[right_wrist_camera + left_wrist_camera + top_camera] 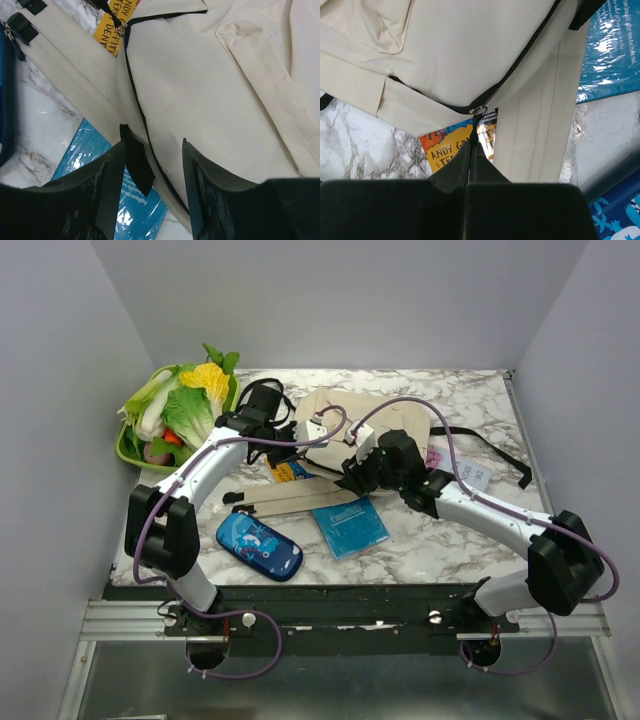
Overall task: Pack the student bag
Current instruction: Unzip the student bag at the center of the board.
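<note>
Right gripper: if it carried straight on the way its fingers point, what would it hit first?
Most likely the student bag. The right gripper, jaws apart, points straight at the bag's cream cloth, with nothing else visible between them. How much gap remains is unclear from this view.

The white-and-black left arm (205,475) is bending at its elbow near the left edge, its forearm pointing far and to the right. Its black two-finger left gripper (474,145) is holding its fingers pressed tightly together. The matching right arm (490,512) is slanting far and to the left, and its black right gripper (152,147) is hanging with jaws apart.
</note>
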Robot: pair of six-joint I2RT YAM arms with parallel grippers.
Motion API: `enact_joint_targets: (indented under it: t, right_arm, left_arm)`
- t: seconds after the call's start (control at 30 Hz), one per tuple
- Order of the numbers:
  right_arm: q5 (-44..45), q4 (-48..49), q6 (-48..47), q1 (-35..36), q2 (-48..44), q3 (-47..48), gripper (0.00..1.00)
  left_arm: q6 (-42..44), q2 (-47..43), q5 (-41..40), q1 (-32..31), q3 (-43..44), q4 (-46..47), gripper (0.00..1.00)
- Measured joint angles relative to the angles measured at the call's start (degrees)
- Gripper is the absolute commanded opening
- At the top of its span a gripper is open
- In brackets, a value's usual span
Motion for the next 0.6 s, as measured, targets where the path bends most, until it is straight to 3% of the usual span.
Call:
enact_joint_targets:
  t: [0.17,0.27,0.4,0.5,0.6]
  right_arm:
    - [0.02,3.17,-3.02,0.52,5.33,1.84,0.56]
    - [0.07,4.07,-4.24,1.14,7.76,3.21,0.5]
    - [0.46,4.87,-5.07,1.68,10.23,5.29,0.16]
    - [1.42,5.18,-5.07,1.84,10.67,5.79,0.05]
    - [2.49,5.4,-4.79,1.9,10.6,5.73,0.01]
  left_arm:
    - [-0.02,0.0,1.01,0.48,0.0,-0.26,0.0]
    - [-0.07,-0.02,1.66,0.76,0.0,-0.24,0.0]
    - [-0.31,-0.02,1.97,1.03,0.0,-0.24,0.0]
    - [-0.85,-0.02,2.58,1.57,0.0,-0.11,0.0]
    - [-1.55,0.17,3.61,2.54,0.0,0.24,0.0]
